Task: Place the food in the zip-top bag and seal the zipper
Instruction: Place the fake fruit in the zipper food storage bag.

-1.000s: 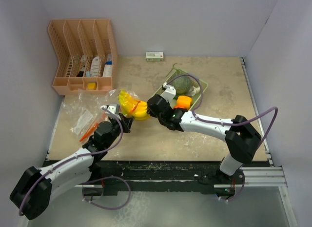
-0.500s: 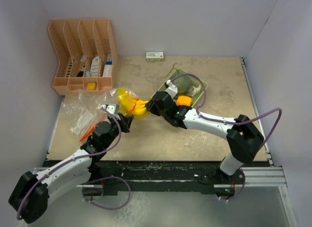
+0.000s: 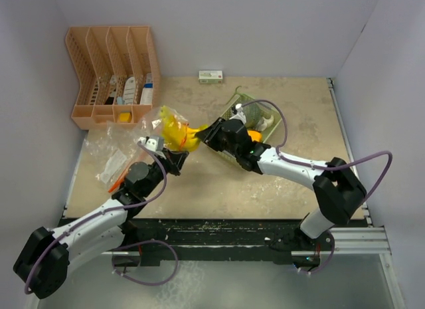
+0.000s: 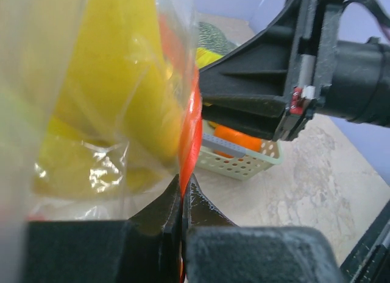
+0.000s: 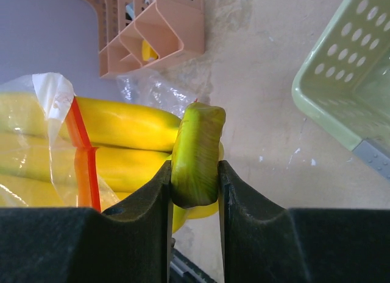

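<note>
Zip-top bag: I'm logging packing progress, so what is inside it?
The banana bunch, partly in; its green stem end sticks out, clamped by the right gripper. The crinkled bag hides any other contents.

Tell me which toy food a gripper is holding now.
The yellow banana bunch, partly in the zip-top bag: the right gripper pinches its green stem. The orange lies in the pale green basket.
</note>
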Robot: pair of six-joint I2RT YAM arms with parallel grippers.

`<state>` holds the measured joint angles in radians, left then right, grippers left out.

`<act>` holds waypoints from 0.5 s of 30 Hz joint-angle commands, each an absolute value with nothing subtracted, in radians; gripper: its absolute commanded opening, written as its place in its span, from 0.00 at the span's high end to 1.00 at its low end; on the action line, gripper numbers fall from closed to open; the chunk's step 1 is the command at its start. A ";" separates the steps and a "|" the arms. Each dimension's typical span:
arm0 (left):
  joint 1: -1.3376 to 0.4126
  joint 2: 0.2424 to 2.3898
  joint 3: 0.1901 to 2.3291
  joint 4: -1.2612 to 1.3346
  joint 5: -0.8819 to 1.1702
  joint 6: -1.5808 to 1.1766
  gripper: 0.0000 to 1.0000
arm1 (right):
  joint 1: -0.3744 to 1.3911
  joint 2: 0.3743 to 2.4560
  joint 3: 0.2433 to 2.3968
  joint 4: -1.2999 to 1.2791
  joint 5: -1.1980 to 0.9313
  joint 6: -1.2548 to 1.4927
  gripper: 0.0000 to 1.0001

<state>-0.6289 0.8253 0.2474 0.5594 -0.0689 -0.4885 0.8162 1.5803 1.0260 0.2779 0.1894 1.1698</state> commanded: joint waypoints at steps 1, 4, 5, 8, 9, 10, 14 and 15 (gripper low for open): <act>-0.630 0.882 0.321 0.692 0.076 -0.481 0.99 | 0.815 1.493 0.991 0.525 0.065 1.293 1.00; -0.631 0.902 0.360 0.733 0.162 -0.476 0.99 | 0.813 1.455 0.974 0.527 0.061 1.295 1.00; -0.632 0.913 0.372 0.747 0.186 -0.477 0.99 | 0.813 1.449 0.974 0.527 0.057 1.296 1.00; -0.631 0.963 0.390 0.754 0.228 -0.479 0.99 | 0.804 1.435 0.969 0.555 0.021 1.319 1.00; -0.632 0.977 0.383 0.758 0.233 -0.477 0.99 | 0.799 1.431 0.970 0.567 0.004 1.325 1.00; -0.632 0.989 0.367 0.769 0.228 -0.475 0.99 | 0.795 1.426 0.975 0.568 -0.009 1.330 1.00; -0.631 1.014 0.290 0.835 0.186 -0.481 0.96 | 0.785 1.408 0.985 0.577 -0.036 1.331 1.00; -0.631 1.015 0.286 0.836 0.186 -0.483 0.94 | 0.785 1.406 0.987 0.578 -0.040 1.329 1.00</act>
<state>-0.6285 0.9897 0.3359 0.7982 0.1497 -0.4786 0.7757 1.4643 0.9478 0.4107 0.0589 1.2659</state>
